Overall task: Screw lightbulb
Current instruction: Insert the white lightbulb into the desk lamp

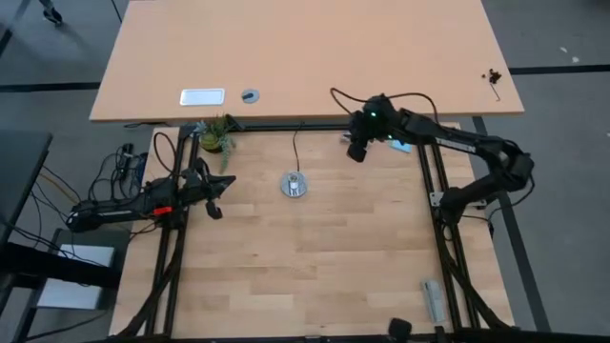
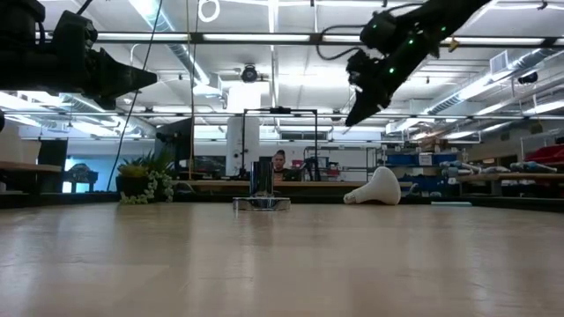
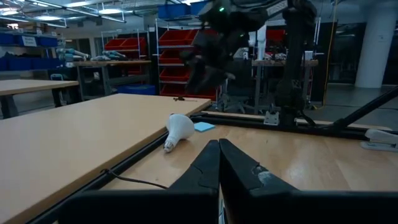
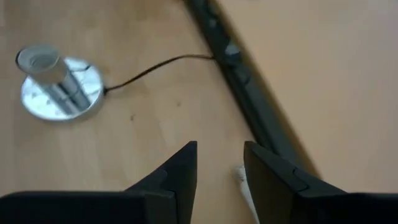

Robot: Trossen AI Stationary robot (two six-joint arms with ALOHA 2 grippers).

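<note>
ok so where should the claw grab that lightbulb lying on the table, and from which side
Probably the round white globe of the lightbulb, from above. It lies on its side near the table's far edge, narrow screw base left free for the socket. The right claw hovers above it, fingers apart; the globe looks the fullest part to span.

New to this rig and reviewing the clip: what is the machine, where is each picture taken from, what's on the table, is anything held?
Two dark jointed robot arms work at a light wooden table. One camera looks straight down, one sits at tabletop height, and one rides on each wrist. The small white pear-shaped lightbulb lies on its side near the table's far edge. A round silver socket disc with a black cord sits mid-table, and a small potted plant stands at the back left. The right gripper hangs above the bulb, jaws apart, empty. The left gripper waits at the left side, shut, holding nothing.
</note>
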